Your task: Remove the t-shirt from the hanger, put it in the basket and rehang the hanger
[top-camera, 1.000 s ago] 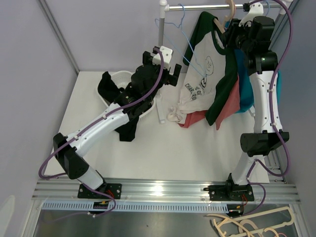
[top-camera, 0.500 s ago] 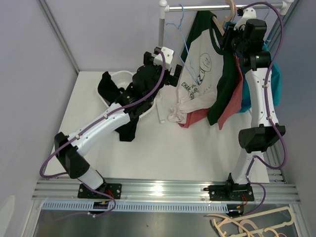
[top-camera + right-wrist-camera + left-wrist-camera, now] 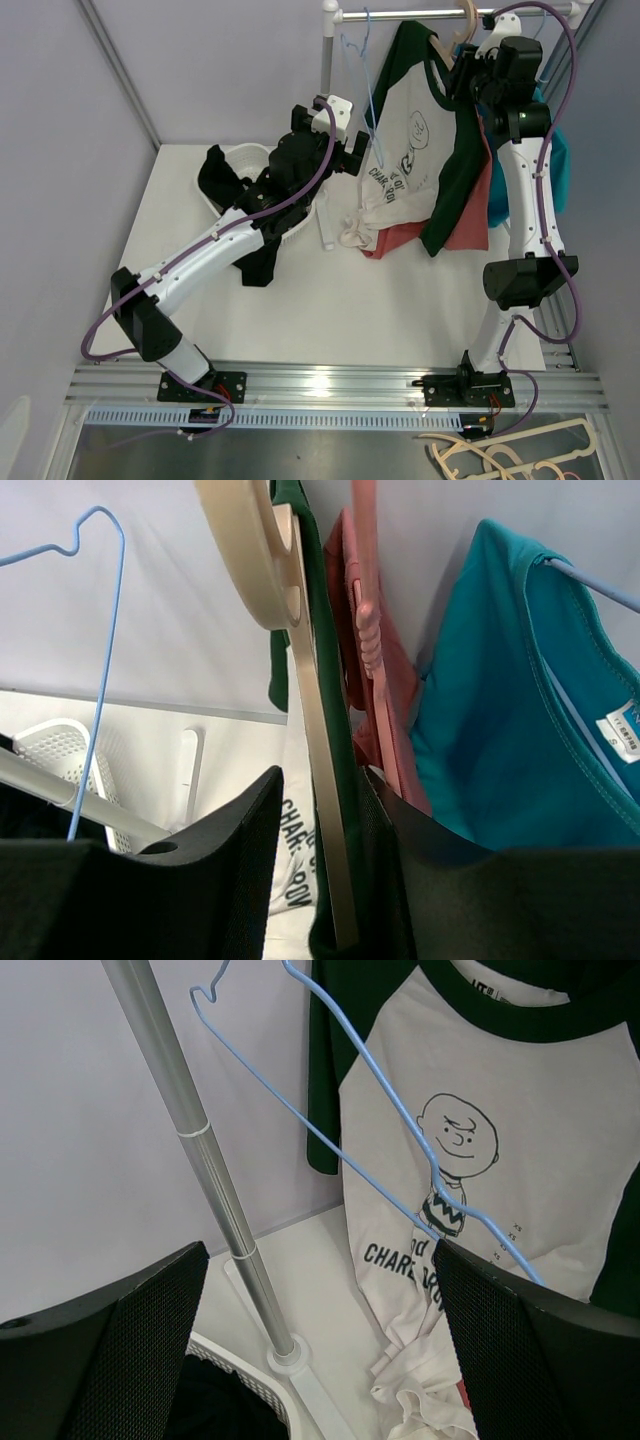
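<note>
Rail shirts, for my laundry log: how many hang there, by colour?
White-and-green tee: 1
Coral shirt: 1
Teal shirt: 1
Total: 3

Beige wooden hanger (image 3: pixel 245 540) running top to bottom between the two black fingers (image 3: pixel 240 880) of the right gripper (image 3: pixel 322 780); contact with either finger not discernible. Dark green edge of the t-shirt (image 3: pixel 332 710) lying along the hanger's right side. Further right, pink hanger (image 3: pixel 368 610) with coral garment (image 3: pixel 400 740), then teal garment (image 3: pixel 500 710). At left, bare blue wire hanger (image 3: pixel 100 680) above white basket (image 3: pixel 50 745).
</note>
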### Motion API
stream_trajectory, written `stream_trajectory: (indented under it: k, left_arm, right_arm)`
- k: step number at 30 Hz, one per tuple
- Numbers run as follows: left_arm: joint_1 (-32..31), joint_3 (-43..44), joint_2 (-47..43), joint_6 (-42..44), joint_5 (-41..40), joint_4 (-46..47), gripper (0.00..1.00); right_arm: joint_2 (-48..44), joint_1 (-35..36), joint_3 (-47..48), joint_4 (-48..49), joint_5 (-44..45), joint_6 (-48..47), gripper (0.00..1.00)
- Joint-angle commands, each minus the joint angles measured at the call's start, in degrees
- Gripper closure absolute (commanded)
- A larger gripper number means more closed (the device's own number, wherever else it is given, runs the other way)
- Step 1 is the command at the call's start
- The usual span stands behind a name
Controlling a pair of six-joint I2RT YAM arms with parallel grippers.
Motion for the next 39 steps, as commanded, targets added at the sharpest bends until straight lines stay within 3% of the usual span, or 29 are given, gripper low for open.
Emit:
stream_trajectory:
  k: [1,5,7,11,14,29,39]
  left_arm:
    - [-0.4,0.2,-0.1,0.8,-0.3,2.2,0.0]
    - [-0.4,0.3,-0.1,0.9,-0.3,2.2,0.01]
    - [-0.4,0.4,-0.1,1.0,-0.3,2.2,0.01]
    - [-0.4,0.3,0.0,1.1,-0.3,2.2,0.0]
    - [-0.4,0.2,0.0,1.1,-0.3,2.2,0.01]
    - [-0.6,-0.8,-2.6,3.0,1.0,2.0,0.01]
    - [-8.5,-11.3,-9.0,14.7,1.0,14.8,0.0]
  right_arm:
    - [-0.1,0.0,2.5,1.1,0.1,0.8,0.59]
    - [0.4,0.0,3.8,0.5,-0.2,1.0,0.7]
    - [1.0,0.2,4.5,-0.1,-0.2,1.0,0.85]
    - [1.0,0.8,4.6,0.4,0.4,0.7,0.87]
    - [0.9,1.6,4.9,1.4,1.5,0.5,1.0]
    - [-3.1,11.4,9.1,9.9,10.9,-5.5,1.0]
    - [-6.9,16.3,7.1,13.6,16.8,-5.5,1.0]
